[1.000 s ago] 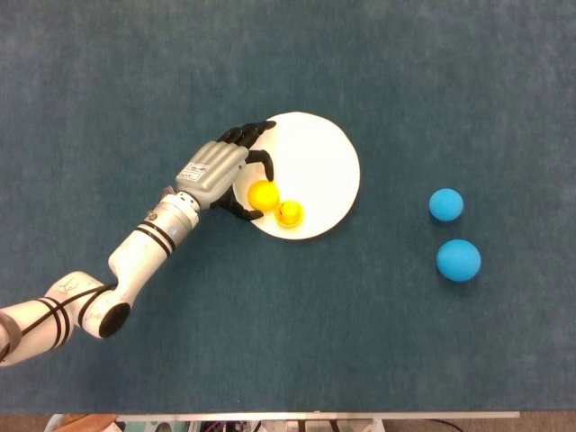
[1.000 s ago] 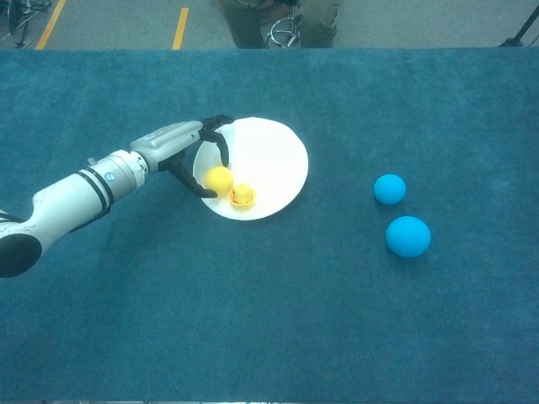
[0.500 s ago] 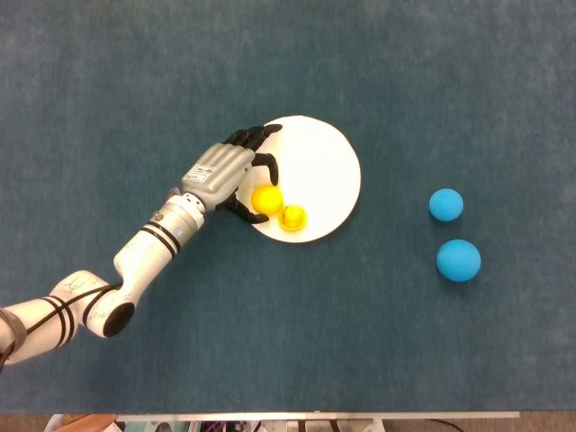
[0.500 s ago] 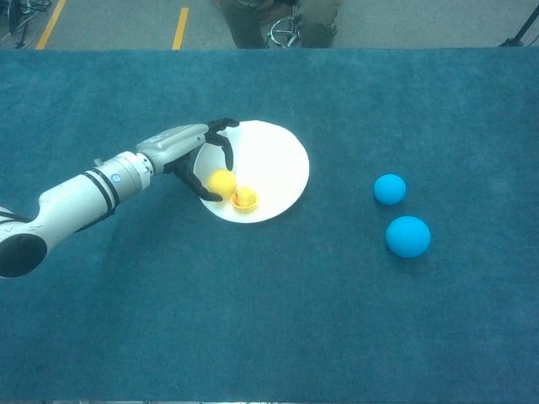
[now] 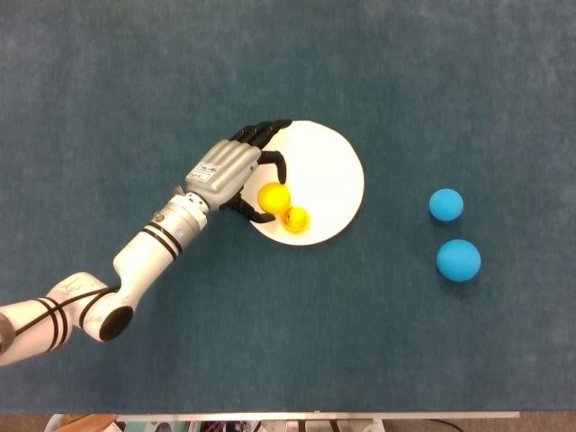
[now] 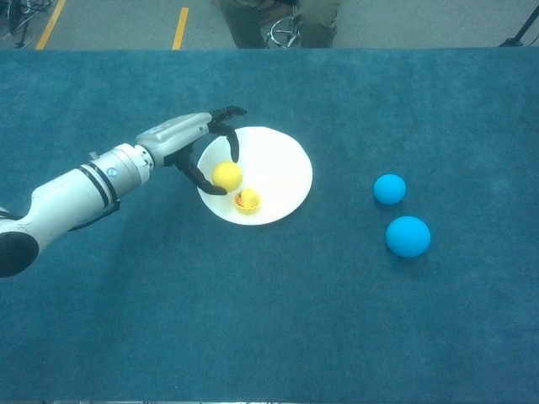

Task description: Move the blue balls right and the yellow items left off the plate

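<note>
My left hand reaches over the left rim of the white plate. It holds a yellow ball between its thumb and curled dark fingers, and the ball looks slightly raised. A small yellow item lies on the plate just right of the ball, near the front rim. Two blue balls lie on the cloth to the plate's right: a smaller one and a larger one. My right hand is out of sight.
A dark blue-green cloth covers the whole table. My left forearm stretches from the lower left toward the plate. Beyond the table's far edge in the chest view, a person's legs stand on the floor.
My left hand has closed around the yellow ball and shifted up and right with it. The plate has slid slightly right. The small yellow item has slid with it; the blue balls stay put.
</note>
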You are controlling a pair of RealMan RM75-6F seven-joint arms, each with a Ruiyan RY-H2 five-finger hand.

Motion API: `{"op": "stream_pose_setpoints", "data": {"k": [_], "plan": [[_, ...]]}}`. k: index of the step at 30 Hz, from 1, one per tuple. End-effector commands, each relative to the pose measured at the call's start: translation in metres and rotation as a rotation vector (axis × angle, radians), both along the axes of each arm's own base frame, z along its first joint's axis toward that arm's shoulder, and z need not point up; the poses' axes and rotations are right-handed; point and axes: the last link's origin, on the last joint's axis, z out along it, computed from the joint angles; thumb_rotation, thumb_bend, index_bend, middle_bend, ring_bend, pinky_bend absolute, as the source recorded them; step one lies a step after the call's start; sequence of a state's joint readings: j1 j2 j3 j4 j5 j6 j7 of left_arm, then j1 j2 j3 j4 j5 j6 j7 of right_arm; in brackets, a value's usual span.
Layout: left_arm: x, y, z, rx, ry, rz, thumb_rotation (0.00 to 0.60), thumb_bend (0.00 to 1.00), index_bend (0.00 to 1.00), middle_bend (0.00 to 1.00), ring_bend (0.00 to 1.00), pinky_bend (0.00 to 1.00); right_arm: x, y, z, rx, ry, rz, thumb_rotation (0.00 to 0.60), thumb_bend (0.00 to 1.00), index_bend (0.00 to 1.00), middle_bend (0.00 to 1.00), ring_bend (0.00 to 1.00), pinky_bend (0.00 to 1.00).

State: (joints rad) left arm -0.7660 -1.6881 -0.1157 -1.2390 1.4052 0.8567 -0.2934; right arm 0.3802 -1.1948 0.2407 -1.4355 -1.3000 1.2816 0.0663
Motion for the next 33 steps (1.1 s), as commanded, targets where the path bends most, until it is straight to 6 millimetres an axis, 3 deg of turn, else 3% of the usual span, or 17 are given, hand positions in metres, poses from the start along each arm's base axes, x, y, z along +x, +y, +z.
{"op": "stream_pose_setpoints", "data": {"k": [1,9,19,33], "plan": [[-0.002,0.000,0.005,0.013,0.010,-0.001,0.600,0.01,0.53,0.00,0.00,0.09,0.000,0.000,0.000,0.001,-0.001,-0.001,0.600,0.00,0.31,0.16,0.02,0.04],[-0.026,0.008,0.029,0.086,0.070,0.041,0.600,0.01,0.53,0.00,0.00,0.09,-0.002,-0.001,-0.002,0.002,-0.006,-0.004,0.600,0.00,0.31,0.16,0.02,0.04],[-0.075,0.013,0.064,0.170,0.151,0.152,0.600,0.01,0.54,0.00,0.00,0.09,-0.002,-0.003,-0.006,0.014,-0.013,-0.005,0.600,0.00,0.31,0.16,0.02,0.04],[-0.127,0.002,0.071,0.167,0.270,0.243,0.600,0.01,0.54,0.00,0.00,0.09,-0.002,-0.006,-0.010,0.026,-0.012,-0.007,0.600,0.00,0.31,0.16,0.02,0.04]]}}
